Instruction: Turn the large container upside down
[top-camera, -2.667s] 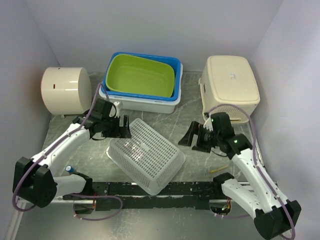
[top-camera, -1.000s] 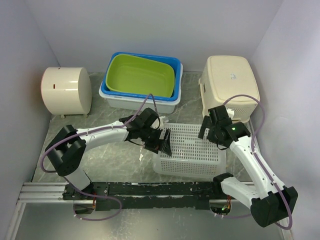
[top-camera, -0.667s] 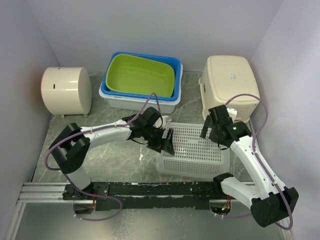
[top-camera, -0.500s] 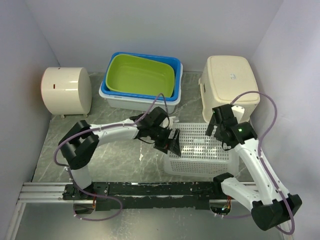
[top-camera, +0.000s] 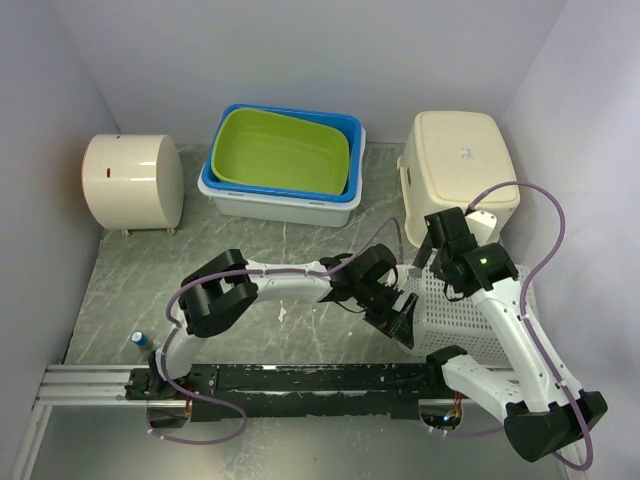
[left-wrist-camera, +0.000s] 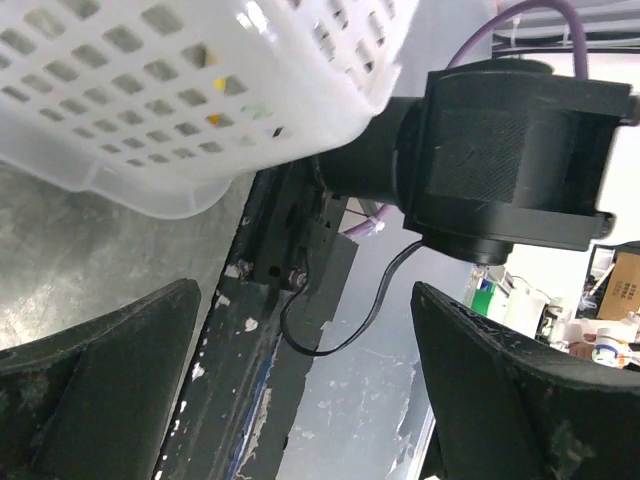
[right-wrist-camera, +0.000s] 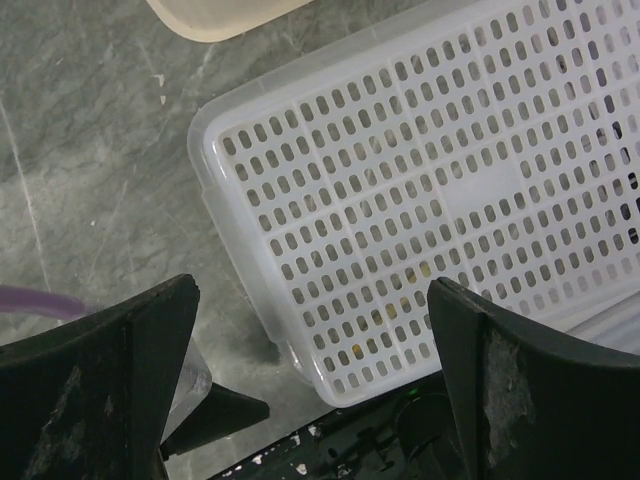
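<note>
**White perforated plastic basket (top-camera: 465, 312) at the near right of the table, both grippers spread and empty.**

From above, you see the basket on the grey marbled table (top-camera: 150, 290), in front of the cream plastic bin (top-camera: 460, 160) and partly under your right arm. Your left gripper (top-camera: 400, 320) sits at its left end, and your right gripper (top-camera: 445, 262) is over its far edge. In the left wrist view, your fingers (left-wrist-camera: 100, 390) are wide apart with nothing between them, and the basket's wall is up and to the left. In the right wrist view, your fingers (right-wrist-camera: 90, 390) are wide apart above the basket's slotted face.
</note>
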